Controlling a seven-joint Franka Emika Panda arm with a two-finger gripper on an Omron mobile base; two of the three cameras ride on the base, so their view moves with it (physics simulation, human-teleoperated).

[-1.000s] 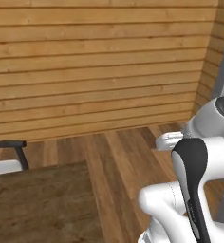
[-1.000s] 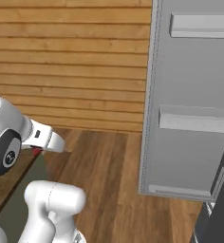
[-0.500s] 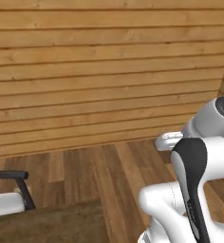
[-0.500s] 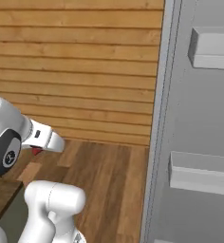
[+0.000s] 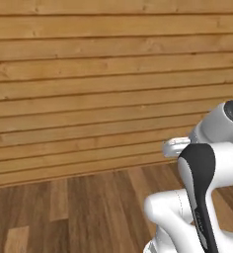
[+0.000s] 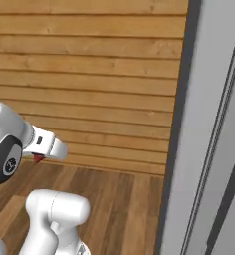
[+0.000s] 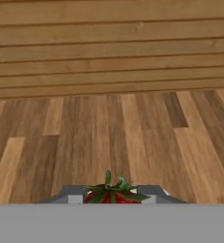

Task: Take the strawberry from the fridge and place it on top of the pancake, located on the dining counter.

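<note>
My gripper (image 7: 112, 197) is shut on the strawberry (image 7: 112, 194), whose red body and green leaves poke up between the fingertips in the hand view. The right base view shows a speck of the red strawberry (image 6: 38, 158) under the white hand, held above the wooden floor. The fridge (image 6: 209, 124) rises as a tall light-grey surface with a dark edge along the right side of that view. The pancake and the dining counter are out of view.
A wall of horizontal wood planks (image 5: 89, 89) stands ahead. Brown plank floor (image 7: 109, 133) stretches below the hand. My own white arm (image 5: 202, 197) takes up the lower right of the left base view.
The whole scene has shifted, so the base has moved: the fridge now looms closer on the right and the dark object at the left has slid out of frame. The gripper stays shut on the strawberry.
</note>
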